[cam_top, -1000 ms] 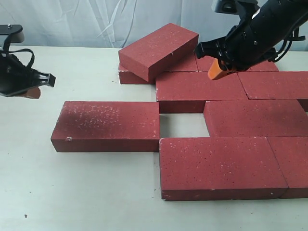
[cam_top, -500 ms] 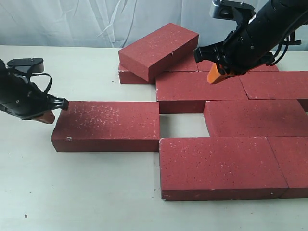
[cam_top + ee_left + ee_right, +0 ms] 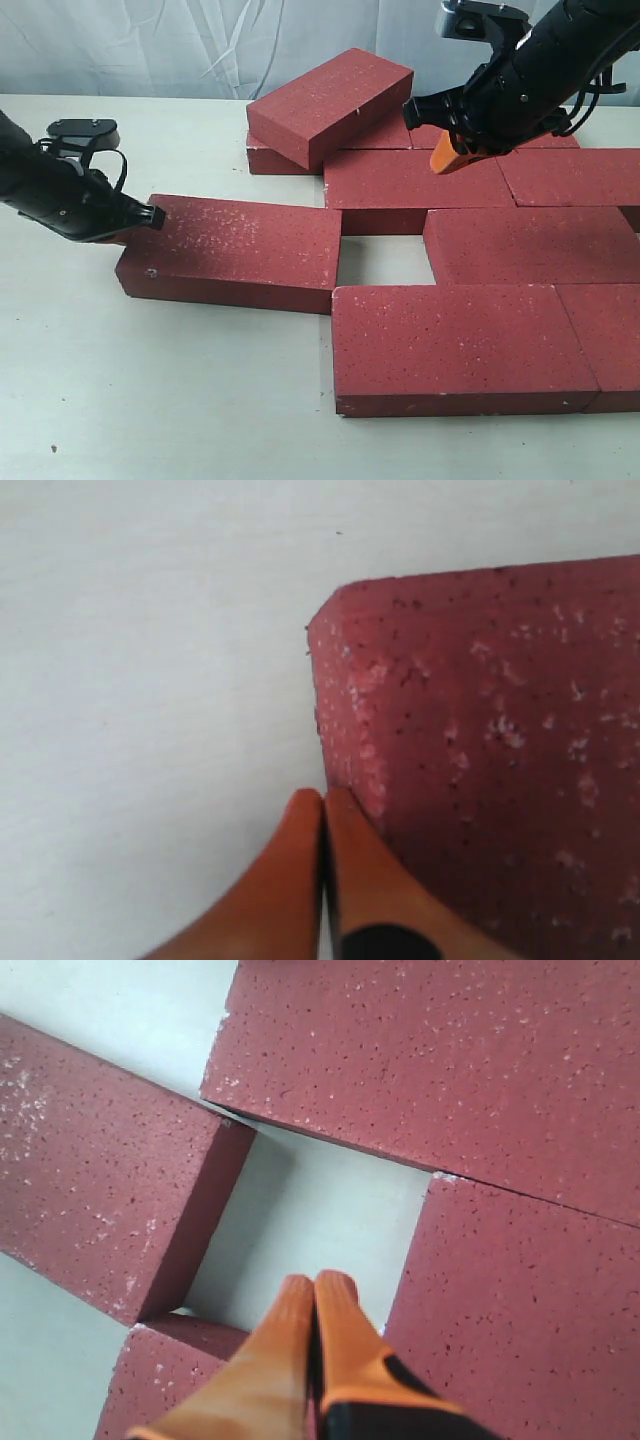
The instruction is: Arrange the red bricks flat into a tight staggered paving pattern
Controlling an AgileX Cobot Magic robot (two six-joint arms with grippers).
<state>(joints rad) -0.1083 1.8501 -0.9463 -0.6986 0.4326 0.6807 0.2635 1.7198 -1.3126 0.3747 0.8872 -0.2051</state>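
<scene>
Pale table (image 3: 200,400), left gripper (image 3: 141,221) at loose brick (image 3: 240,250)

Left gripper's fingers are pressed together and empty, tips touching the skewed loose brick's left end. Right gripper (image 3: 448,157) is likewise closed and empty, raised above the far laid bricks (image 3: 410,180).

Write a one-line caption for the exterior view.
Shut left claw touches the end of a skewed red brick beside the gap; shut right claw hovers over laid bricks.

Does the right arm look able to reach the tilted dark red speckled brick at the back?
Probably yes: the right pincer hovers close beside the tilted dark red speckled brick, with nothing between them, though it is shut.
</scene>
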